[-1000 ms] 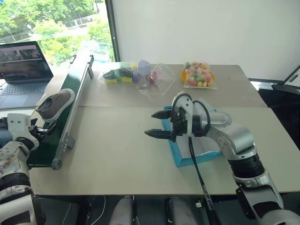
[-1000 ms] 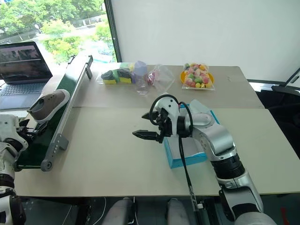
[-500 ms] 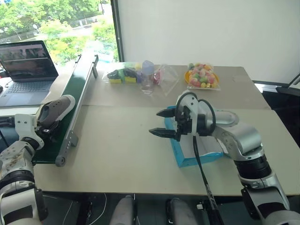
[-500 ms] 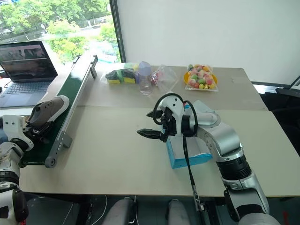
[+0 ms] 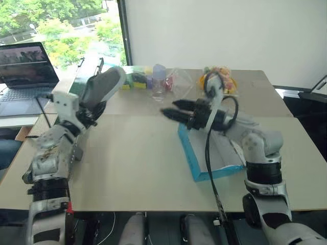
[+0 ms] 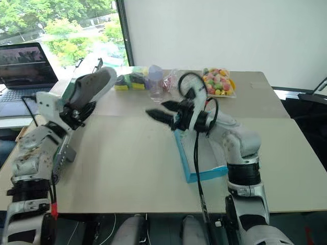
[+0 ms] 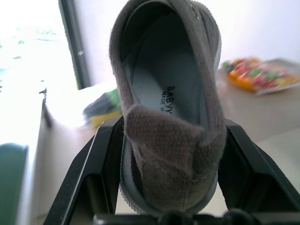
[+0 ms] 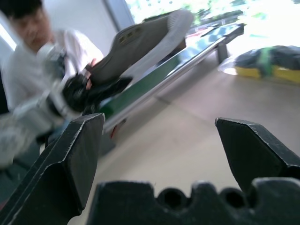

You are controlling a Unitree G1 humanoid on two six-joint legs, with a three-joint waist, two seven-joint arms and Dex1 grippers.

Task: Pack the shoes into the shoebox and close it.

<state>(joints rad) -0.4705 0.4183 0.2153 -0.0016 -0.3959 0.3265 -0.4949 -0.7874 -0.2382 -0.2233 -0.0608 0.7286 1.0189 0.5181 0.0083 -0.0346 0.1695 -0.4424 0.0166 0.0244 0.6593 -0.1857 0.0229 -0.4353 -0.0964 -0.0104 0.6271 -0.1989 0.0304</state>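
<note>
Left gripper (image 7: 171,197) holds one shoe (image 5: 102,87) up off the tabletop (image 5: 133,163), beside the green conveyor belt (image 6: 65,153). In the left wrist view the two black fingers (image 7: 89,178) press against either side of the shoe's heel end; the shoe's opening faces the camera and its toe points away from the wrist. From the head views the shoe tilts toe-up, white sole outward, in the air near the tabletop's left part.

Right gripper (image 5: 173,109) hangs above the tabletop centre, fingers (image 8: 79,154) spread wide with nothing between them, pointing toward the left arm. The shoe sits well apart from these fingers.

Shoebox (image 5: 191,158), bright blue, lies open on the tabletop beneath and behind the right forearm, pale interior showing.

Along the far edge: a bag of sponges (image 6: 127,81), a clear bottle (image 6: 155,81), a plate of coloured sweets (image 6: 217,82). A laptop (image 5: 25,64) stands far left.
</note>
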